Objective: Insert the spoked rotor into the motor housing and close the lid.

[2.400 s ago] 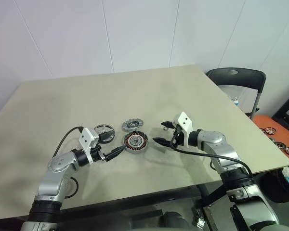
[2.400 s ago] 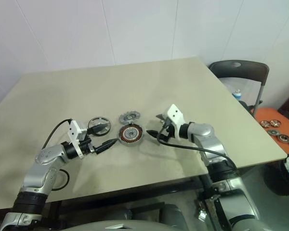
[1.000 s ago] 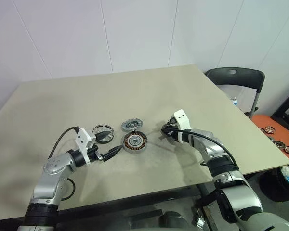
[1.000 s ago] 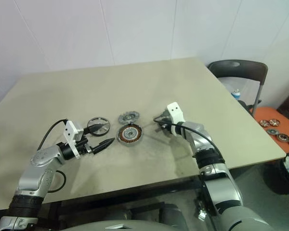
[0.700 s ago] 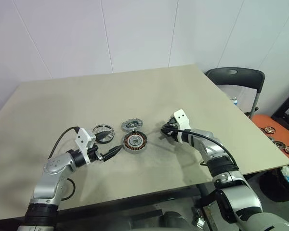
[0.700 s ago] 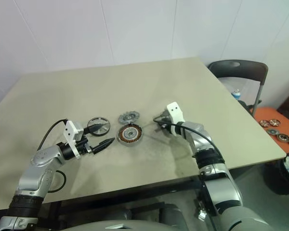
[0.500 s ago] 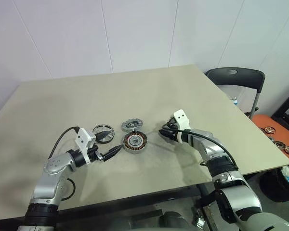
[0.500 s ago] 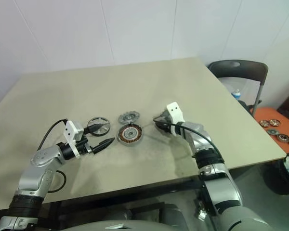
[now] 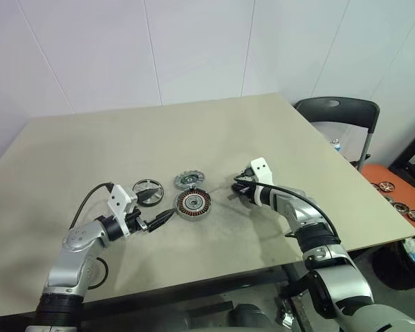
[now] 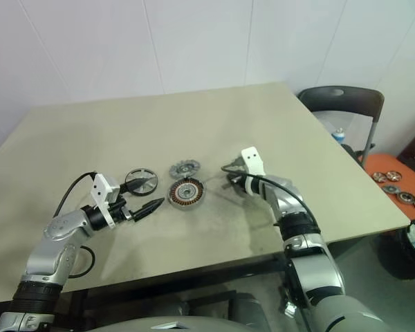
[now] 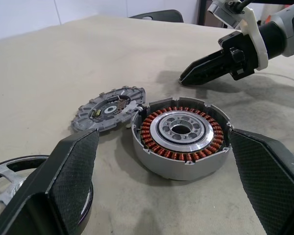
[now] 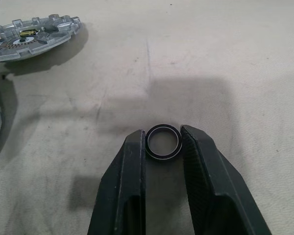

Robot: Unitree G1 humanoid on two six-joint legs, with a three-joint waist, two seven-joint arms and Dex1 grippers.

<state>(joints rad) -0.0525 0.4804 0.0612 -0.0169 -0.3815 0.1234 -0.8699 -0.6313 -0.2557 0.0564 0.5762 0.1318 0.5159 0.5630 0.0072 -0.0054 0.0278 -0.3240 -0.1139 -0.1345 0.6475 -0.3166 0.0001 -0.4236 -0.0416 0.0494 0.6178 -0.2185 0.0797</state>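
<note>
Copper-wound motor housing [image 9: 194,203] sits empty at centre frame; spoked rotor [image 9: 148,188] and lid [image 9: 189,180] lie beside it. Right gripper [image 12: 162,147] pinches a small ring [image 12: 162,142]; left gripper [image 11: 159,161] gapes wide, empty.

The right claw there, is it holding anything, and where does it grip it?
The right gripper pinches a small dark ring across its outer rim, at the fingertips. The left gripper holds nothing.

our left gripper [image 9: 160,211]: level above the table, jaws spread wide, nothing between them. our right gripper [image 12: 162,147]: tilted down, fingers [image 12: 132,161] pinched on a small ring.
</note>
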